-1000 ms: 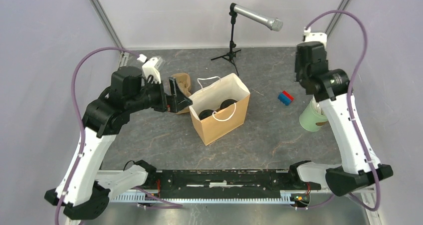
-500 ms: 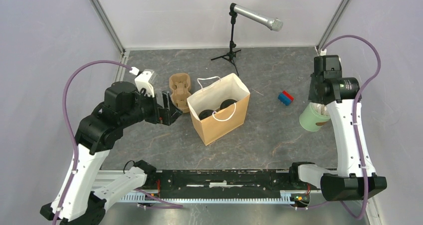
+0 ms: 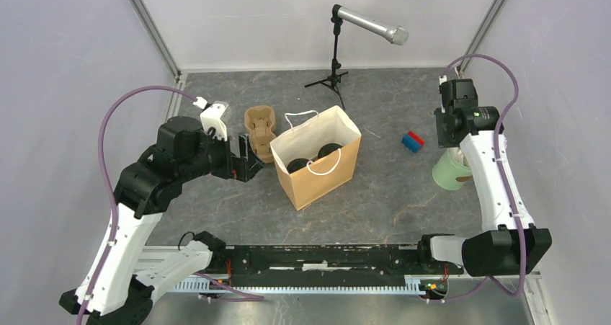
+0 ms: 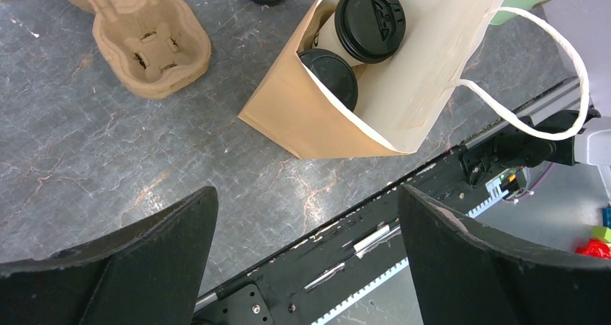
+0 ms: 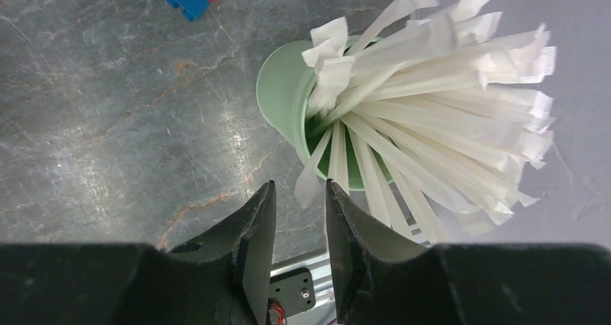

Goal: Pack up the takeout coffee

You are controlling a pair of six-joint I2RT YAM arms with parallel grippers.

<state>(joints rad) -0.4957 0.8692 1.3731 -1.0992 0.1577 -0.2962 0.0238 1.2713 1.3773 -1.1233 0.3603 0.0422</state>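
Left gripper (image 4: 306, 195): I see it spread wide, holding nothing, above the table near the paper bag (image 4: 403, 87).
Coffee cups (image 4: 369, 24): two, black-lidded, side by side inside the bag.
Right gripper (image 5: 297, 195): fingers nearly together with a thin gap, gripping nothing, beside the green straw cup (image 5: 281, 94).
Carrier (image 4: 137, 40): on the table near the bag.

Two black-lidded coffee cups (image 4: 369, 22) sit side by side inside an open brown paper bag (image 4: 310, 119) on the grey tabletop (image 4: 108, 152), beside a cardboard carrier (image 4: 137, 40), framed by the wide-spread left pincer (image 4: 306, 195).
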